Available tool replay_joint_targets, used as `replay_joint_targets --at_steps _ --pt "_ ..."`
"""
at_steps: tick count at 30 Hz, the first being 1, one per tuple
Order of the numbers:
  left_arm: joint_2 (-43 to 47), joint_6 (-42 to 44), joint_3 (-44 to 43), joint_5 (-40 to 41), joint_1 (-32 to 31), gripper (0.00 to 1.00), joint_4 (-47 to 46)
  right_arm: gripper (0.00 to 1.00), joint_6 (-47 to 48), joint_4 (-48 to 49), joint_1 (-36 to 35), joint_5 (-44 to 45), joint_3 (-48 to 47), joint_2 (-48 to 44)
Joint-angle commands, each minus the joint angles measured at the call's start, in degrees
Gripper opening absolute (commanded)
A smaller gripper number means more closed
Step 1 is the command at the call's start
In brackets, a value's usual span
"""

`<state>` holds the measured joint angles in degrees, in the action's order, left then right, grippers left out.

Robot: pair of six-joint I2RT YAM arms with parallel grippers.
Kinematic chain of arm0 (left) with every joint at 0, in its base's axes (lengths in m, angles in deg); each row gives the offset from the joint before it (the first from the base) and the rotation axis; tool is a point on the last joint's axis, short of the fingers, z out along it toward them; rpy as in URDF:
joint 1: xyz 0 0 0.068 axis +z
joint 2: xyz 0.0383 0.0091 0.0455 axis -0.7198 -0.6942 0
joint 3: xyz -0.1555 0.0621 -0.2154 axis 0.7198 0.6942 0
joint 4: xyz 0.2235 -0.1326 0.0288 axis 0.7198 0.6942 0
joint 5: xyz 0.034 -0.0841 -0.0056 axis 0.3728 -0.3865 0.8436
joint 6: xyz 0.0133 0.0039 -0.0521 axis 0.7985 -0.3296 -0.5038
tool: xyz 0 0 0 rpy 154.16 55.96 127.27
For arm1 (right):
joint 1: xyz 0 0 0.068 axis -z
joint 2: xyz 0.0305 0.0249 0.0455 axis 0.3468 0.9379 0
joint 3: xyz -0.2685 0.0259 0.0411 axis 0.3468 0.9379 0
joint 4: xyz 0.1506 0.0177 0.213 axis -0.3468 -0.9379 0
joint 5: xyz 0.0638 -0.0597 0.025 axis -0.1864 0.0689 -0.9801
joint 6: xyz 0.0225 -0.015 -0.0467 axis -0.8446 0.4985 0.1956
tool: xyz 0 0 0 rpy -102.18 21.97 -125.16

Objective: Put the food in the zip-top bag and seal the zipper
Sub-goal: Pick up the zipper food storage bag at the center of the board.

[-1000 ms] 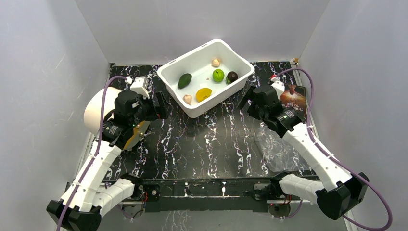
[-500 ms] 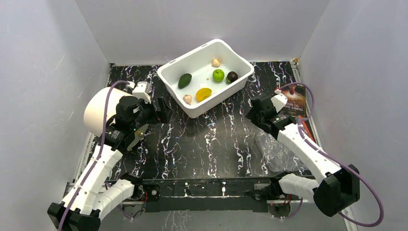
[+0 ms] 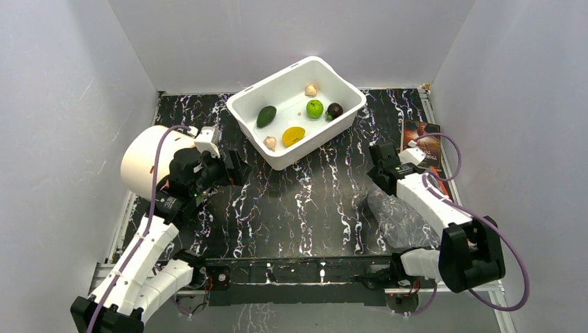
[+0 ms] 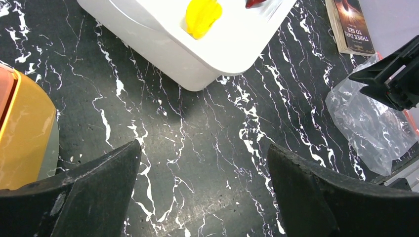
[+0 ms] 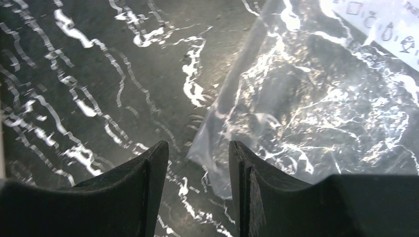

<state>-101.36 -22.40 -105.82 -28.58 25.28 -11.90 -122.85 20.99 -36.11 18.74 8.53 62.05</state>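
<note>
The food lies in a white tub [image 3: 347,95]: avocado [image 3: 265,116], lime [image 3: 315,108], dark round fruit [image 3: 335,109], mango piece [image 3: 293,135] and two garlic bulbs [image 3: 310,89] [image 3: 270,142]. The clear zip-top bag [image 3: 402,218] lies flat at the front right. My right gripper [image 5: 197,144] hovers over the bag's [image 5: 316,108] far left corner, its jaws half narrowed and open, nothing between them. A sliver of the red-orange zipper [image 4: 411,118] shows at the bag's far edge. My left gripper [image 4: 203,147] is wide open over bare table, just in front of the tub [image 4: 197,59].
A white cylinder [image 3: 142,156] stands at the left edge, with a yellow-orange object [image 4: 24,138] beside it. A book [image 3: 421,135] lies at the right, behind the bag. Grey walls close in the table on three sides.
My right gripper has drawn back from beside the tub to the bag's corner, and its jaws have narrowed by about half. The left gripper has crept slightly toward the middle, still wide open.
</note>
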Motion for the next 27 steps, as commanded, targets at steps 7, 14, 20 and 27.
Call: replay_joint_targets --at_steps 7,14,20,27 --pt "5.5 2.9 2.4 -2.6 -0.2 0.98 -4.2 0.4 -0.9 5.5 3.7 -0.9 0.9 6.4" --pt "4.6 3.1 2.3 -2.8 -0.2 0.98 -3.9 0.0 5.3 8.0 3.7 -5.9 1.4 5.2" --pt "4.7 2.7 2.6 -0.9 -0.2 0.98 -4.1 0.0 16.6 9.9 3.7 -15.3 -0.2 0.8" --pt "2.8 -0.9 1.3 -5.6 -0.2 0.98 -4.5 0.0 27.9 11.5 1.6 -33.1 -0.8 -7.6"
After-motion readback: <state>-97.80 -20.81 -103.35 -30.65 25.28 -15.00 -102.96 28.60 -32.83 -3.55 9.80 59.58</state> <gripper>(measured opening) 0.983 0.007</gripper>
